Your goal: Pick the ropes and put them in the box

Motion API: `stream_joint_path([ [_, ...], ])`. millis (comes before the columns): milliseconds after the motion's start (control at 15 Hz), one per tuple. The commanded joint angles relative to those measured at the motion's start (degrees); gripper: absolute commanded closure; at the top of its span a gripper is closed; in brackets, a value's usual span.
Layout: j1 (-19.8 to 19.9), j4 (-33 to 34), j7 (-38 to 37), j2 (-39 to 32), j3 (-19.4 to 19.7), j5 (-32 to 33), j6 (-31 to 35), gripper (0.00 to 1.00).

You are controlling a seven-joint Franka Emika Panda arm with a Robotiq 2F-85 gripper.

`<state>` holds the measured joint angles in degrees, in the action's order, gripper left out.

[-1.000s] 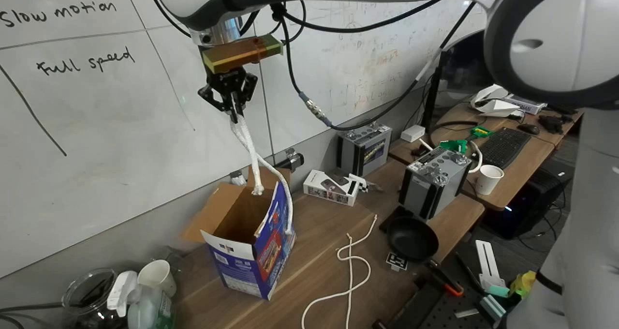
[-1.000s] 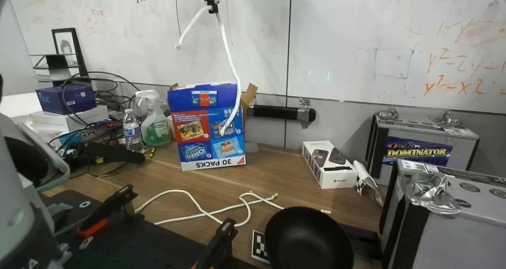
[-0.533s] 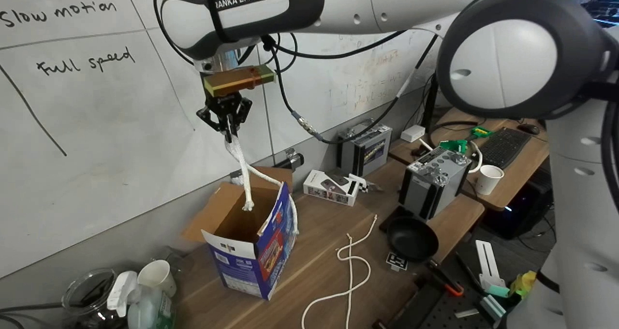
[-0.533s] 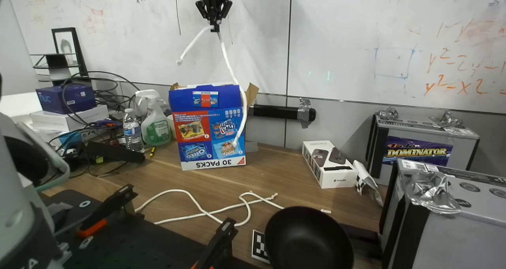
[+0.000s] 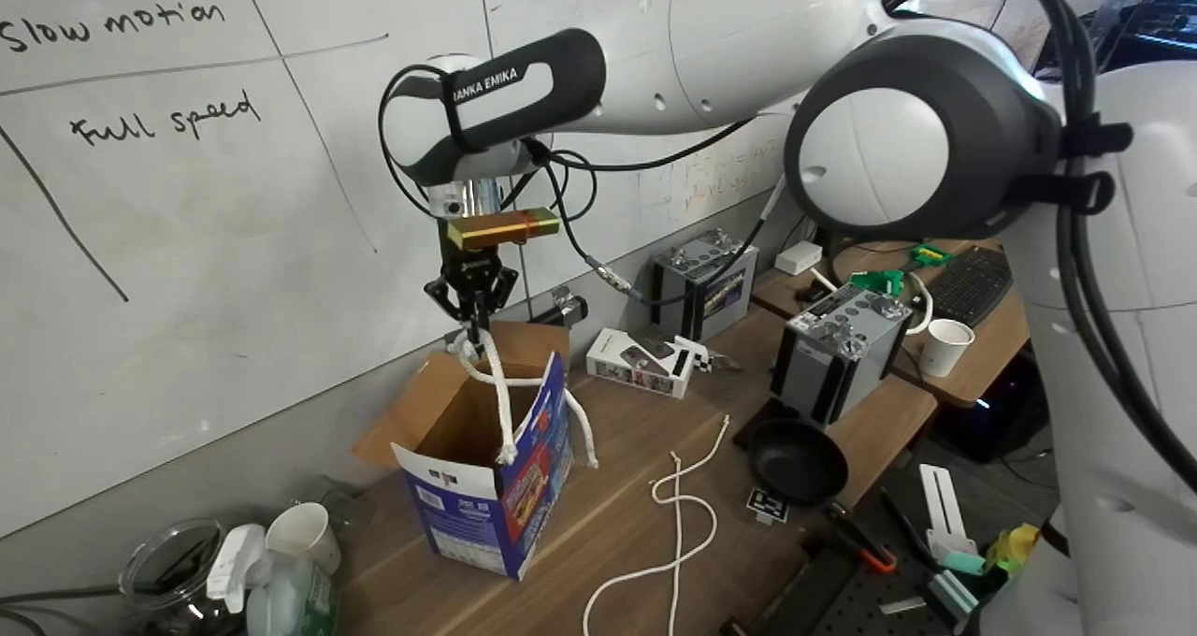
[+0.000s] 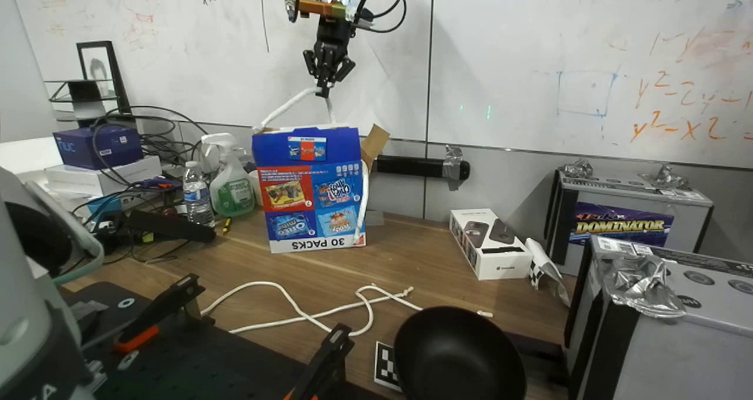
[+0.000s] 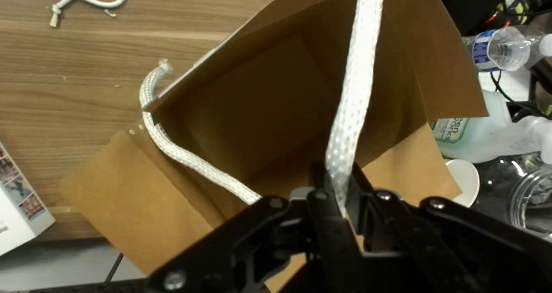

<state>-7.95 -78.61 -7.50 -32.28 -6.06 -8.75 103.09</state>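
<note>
My gripper [image 5: 478, 335] is shut on the thick white rope [image 5: 502, 397], just above the open box [image 5: 458, 528]. The gripper [image 6: 323, 92] and the box [image 6: 309, 197] also show in an exterior view. In the wrist view the gripper [image 7: 340, 179] pinches the thick rope [image 7: 355, 77] over the box opening. One strand crosses the opening; its end lies near the rim. The other strand [image 7: 198, 163] passes over a rim corner beside a flap [image 7: 129, 194], and its end hangs outside. The thin white rope [image 5: 678, 524] lies wavy on the table; it also shows in an exterior view [image 6: 282, 294].
A black pan [image 5: 798, 463] is beside the thin rope. A white phone box [image 5: 636, 374] and grey batteries [image 5: 706, 290] stand farther along. A spray bottle [image 6: 232, 182] and water bottle [image 6: 198, 194] are near the box. The whiteboard wall [image 5: 234, 290] is close behind.
My gripper has come down toward the box with the thick rope in it. Both rope ends are lower. The strand outside now bends sharply over the box's rim. The thin rope has not moved.
</note>
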Motion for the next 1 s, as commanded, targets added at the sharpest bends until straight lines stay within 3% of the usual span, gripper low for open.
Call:
stream_joint_path([
  [0, 1.38, -1.62, 2.29, -0.4, -0.68, -2.93, -0.86, 0.86],
  [133, 1.47, -2.34, 2.52, -0.89, -0.61, -3.27, -1.65, 0.82],
  [200, 1.48, -2.42, 2.39, -1.04, -0.56, -3.38, -2.17, 0.6],
  [400, 1.43, -2.56, 2.4, -1.2, -0.54, -3.36, -3.81, 0.49],
  [800, 0.95, -0.86, 1.68, -2.09, -0.2, -2.44, -9.09, 0.03],
  [933, 0.97, -1.05, 1.67, -1.86, -0.05, -2.32, -10.3, 0.0],
])
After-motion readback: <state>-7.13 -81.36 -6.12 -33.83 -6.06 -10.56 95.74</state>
